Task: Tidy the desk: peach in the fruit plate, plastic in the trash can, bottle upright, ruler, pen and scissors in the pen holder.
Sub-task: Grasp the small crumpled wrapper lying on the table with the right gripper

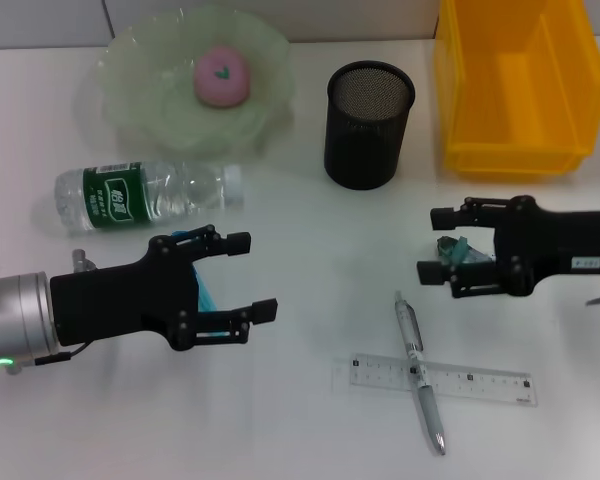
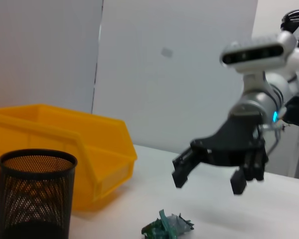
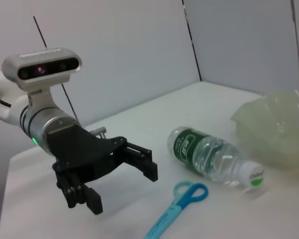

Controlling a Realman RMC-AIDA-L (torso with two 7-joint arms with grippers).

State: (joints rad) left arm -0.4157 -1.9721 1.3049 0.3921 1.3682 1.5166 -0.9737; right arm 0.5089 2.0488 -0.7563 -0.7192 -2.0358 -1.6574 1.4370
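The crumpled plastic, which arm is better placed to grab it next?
Probably the right. The right gripper hangs open just above the crumpled plastic, and the yellow trash can sits on that side. The left gripper is open over the scissors, near the fallen bottle.

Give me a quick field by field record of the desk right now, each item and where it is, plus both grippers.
peach: in the green fruit plate
bottle: lying on its side, in front of the plate
pen holder: upright, looks empty
trash can: yellow bin, nothing visible inside
plastic: crumpled on the table, under the right gripper
pen: lying across the ruler
scissors: on the table, under the left gripper
left gripper: open
right gripper: open
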